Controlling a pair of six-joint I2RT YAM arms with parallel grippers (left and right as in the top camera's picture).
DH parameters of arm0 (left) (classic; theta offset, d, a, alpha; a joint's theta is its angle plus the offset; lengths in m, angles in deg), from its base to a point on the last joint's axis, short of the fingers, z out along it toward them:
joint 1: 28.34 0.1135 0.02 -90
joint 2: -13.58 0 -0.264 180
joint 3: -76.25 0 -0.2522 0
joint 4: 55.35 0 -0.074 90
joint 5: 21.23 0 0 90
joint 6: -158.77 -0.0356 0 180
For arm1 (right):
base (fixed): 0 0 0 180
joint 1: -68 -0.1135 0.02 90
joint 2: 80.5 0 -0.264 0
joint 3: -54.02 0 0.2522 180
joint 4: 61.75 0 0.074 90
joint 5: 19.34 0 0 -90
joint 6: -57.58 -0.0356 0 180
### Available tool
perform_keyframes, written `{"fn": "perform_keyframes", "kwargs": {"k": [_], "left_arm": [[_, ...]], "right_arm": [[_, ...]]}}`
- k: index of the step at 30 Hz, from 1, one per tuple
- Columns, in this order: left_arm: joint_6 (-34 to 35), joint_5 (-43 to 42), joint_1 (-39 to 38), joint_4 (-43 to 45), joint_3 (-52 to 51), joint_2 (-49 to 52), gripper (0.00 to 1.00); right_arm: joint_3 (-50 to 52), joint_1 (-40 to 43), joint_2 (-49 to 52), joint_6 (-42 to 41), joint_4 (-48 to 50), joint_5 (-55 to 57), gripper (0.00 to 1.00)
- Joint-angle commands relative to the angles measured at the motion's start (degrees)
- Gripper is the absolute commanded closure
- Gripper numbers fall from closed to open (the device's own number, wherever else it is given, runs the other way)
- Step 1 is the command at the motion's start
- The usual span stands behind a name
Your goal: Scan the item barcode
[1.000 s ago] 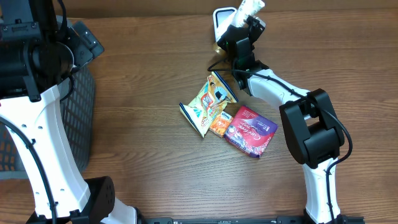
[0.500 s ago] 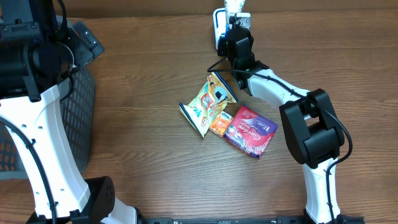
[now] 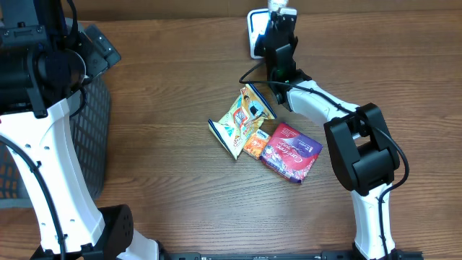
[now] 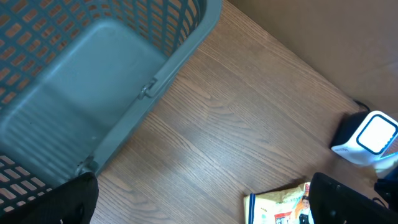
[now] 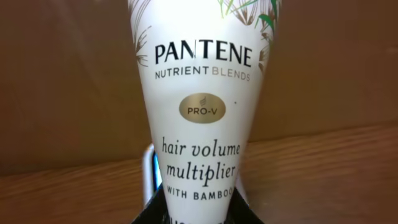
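The right tool, closed on the Pantene tube, holds it at the white scanner on the far tabletop: scanning is in hand, and next the tube probably gets carried away from the scanner to the right.

Right pincer gripping white tube by scanner, snack packets centre, grey basket left.

My cream tube with black lettering and gold badge, grey-blue lattice basket, brown woodgrain tabletop, magenta pouch, yellow packet
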Motion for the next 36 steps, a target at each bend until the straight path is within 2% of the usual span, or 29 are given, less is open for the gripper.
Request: {"fn": "perform_keyframes", "kwargs": {"k": [1, 4, 9, 13, 21, 24, 28, 36], "left_arm": [[-0.72, 0.24, 0.09, -0.09, -0.20, 0.09, 0.00], [-0.72, 0.24, 0.09, -0.09, -0.20, 0.09, 0.00], [-0.72, 0.24, 0.09, -0.09, -0.20, 0.09, 0.00], [-0.72, 0.24, 0.09, -0.09, -0.20, 0.09, 0.00], [-0.72, 0.24, 0.09, -0.09, -0.20, 0.07, 0.00], [-0.72, 0.24, 0.09, -0.09, -0.20, 0.09, 0.00], [-0.72, 0.24, 0.09, -0.09, -0.20, 0.09, 0.00], [-0.72, 0.24, 0.09, -0.09, -0.20, 0.07, 0.00]], "right_arm": [[-2.43, 0.74, -6.60, -0.13, -1.09, 8.24, 0.97], [-2.43, 3.04, -10.45, -0.90, -6.49, 8.52, 0.97], [-2.43, 11.30, -16.72, -12.31, -20.85, 8.24, 0.96], [-2.43, 20.94, -19.47, -17.16, -32.70, 4.98, 0.97], [-2.19, 40.96, -18.29, -23.12, -53.44, 3.02, 0.96], [-2.12, 47.52, -17.16, -23.10, -57.16, 1.44, 0.96], [-1.07, 54.71, -15.28, -23.12, -57.51, -4.81, 0.96], [-1.03, 62.82, -9.35, -23.08, -55.63, -8.37, 0.96]]}}
